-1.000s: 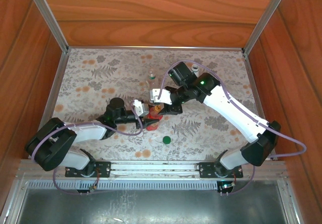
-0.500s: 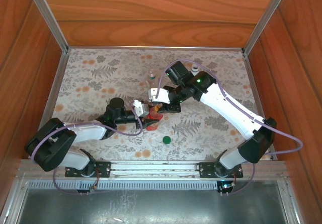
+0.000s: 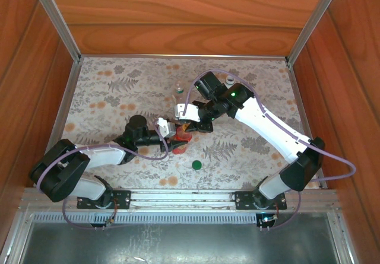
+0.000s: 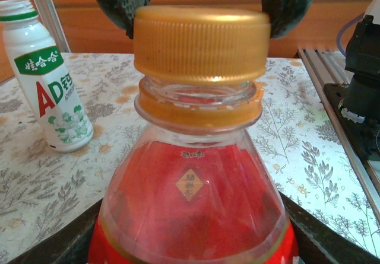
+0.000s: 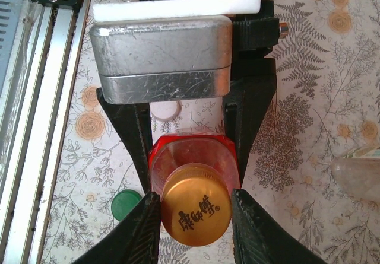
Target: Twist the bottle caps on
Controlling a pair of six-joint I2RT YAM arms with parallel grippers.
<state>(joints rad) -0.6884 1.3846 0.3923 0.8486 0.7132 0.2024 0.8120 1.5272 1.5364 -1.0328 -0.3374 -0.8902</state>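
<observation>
- Left end effector (image 5: pixel 191 157): we find its black fingers clamped on the shoulders of the red bottle (image 4: pixel 190 204), which stands upright on the floral worktop (image 3: pixel 119 98) near its middle. If this clamp is too light, we expect the bottle to turn along with the cap, so the threads would never tighten. If it is too heavy, the thin wall may buckle.
- Gold cap (image 4: pixel 200 41): it rests on the bottle neck with clear thread showing above the orange collar ring, so we judge it not yet wound down. Any tilt at the start of the turn could cross the threads and jam the cap.
- Right end effector (image 5: pixel 195 207): its fingers are closed against opposite sides of the gold cap, from above. We cannot tell how firmly they press. Pads set high on the ribbed rim may slip, or lift the cap off as the wrist turns.
- Green cap (image 3: pixel 196 165): it lies loose on the worktop just in front of the red bottle, where a toppled bottle could knock it away.
- White bottle with green label (image 3: pixel 229 81): it stands close behind the right arm, and a wide wrist rotation could sweep it over.
</observation>
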